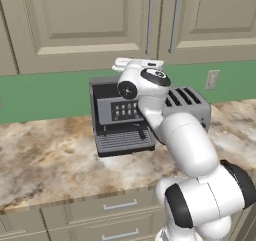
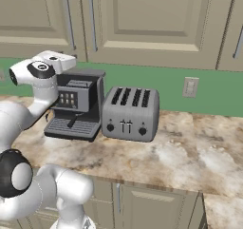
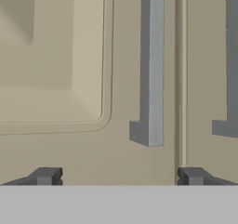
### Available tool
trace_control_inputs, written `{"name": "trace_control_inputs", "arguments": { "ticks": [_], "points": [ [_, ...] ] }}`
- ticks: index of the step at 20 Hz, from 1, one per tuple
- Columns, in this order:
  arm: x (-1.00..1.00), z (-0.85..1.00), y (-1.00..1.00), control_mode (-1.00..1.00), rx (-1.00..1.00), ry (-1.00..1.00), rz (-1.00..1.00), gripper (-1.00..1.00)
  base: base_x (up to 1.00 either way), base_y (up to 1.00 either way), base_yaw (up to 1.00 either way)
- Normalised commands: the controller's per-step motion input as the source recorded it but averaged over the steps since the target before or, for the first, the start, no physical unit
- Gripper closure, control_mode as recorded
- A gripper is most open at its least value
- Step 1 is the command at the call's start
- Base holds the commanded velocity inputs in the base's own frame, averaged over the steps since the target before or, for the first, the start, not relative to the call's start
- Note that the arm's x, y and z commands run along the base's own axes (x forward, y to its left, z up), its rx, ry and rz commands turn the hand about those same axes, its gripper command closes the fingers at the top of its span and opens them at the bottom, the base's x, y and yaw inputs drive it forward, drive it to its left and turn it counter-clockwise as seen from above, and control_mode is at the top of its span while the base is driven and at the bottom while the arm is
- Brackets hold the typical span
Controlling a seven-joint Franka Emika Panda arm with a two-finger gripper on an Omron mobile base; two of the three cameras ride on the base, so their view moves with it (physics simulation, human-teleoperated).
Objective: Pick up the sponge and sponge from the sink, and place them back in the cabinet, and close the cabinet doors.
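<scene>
The gripper point(image 3: 118, 175) stands wide open and empty at the bottom of the hand view, facing the closed cabinet doors point(image 3: 69, 79). A silver handle point(image 3: 151, 69) hangs just above; I'd centre it between the fingertips before closing.

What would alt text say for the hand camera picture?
Close view of two shut beige cabinet doors, each with a vertical silver bar handle beside the seam between them. The open gripper faces the doors, touching nothing.
</scene>
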Motion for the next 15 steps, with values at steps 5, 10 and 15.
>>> {"name": "trace_control_inputs", "arguments": {
  "ticks": [5,10,15],
  "points": [
    [0.25,0.00,0.00,-1.00,0.00,0.00,0.03,-1.00,0.00,0.00,0.00],
    [0.24,0.00,0.00,-1.00,0.00,0.00,0.02,-1.00,0.00,0.00,0.00],
    [0.21,0.00,0.00,-1.00,0.00,0.00,0.02,-1.00,0.00,0.00,0.00]
  ]
}}
